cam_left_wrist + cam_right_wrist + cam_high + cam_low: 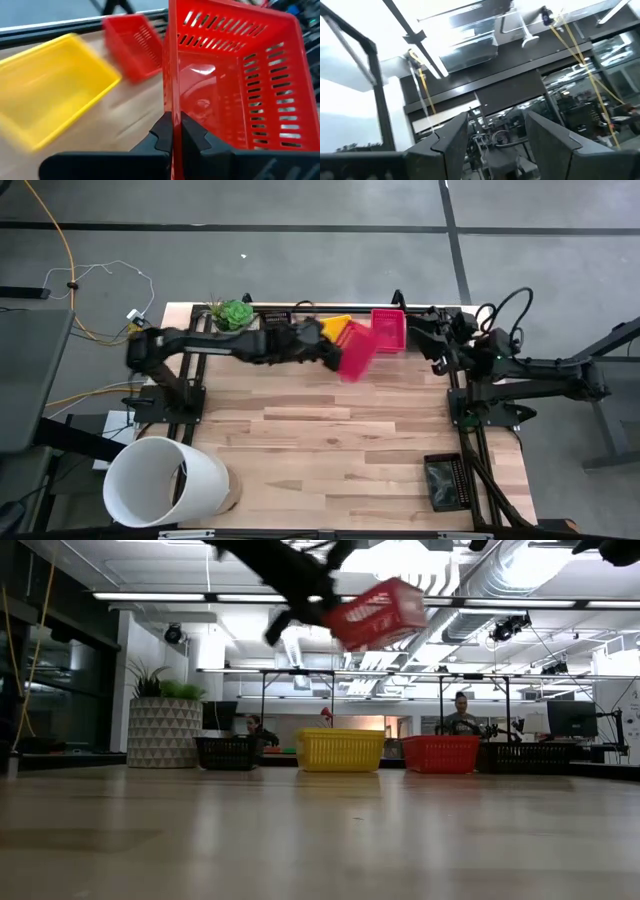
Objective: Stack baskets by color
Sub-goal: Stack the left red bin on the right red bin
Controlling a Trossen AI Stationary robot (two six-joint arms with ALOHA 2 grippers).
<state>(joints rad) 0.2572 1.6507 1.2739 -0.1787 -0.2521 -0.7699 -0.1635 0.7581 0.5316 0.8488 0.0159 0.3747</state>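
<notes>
My left gripper [335, 358] is shut on a pink-red basket [357, 352], which hangs high above the table in the low view [378, 613]. On the table at the far edge rest a yellow basket [338, 328] and a second pink-red basket [389, 330], both on their bases. They also show in the left wrist view, the yellow basket [50, 85] beside the pink-red basket [132, 45]. A black basket [447, 480] lies near the right front corner. My right gripper [497, 135] stands open at the far right, tipped up toward the ceiling, with nothing between its fingers. My left gripper holds the pink-red basket by one side wall at its rim [172, 107], with one finger [197, 137] inside the basket and the other outside. The fingers come from the table's left, slanting down. The basket is lifted clear of the table and tilted.
A large white bucket [165, 480] lies at the near left corner. A potted green plant [233, 313] stands at the far left edge. More black baskets [227, 752] sit along the far edge. Bare wood spans the table's middle [330, 440].
</notes>
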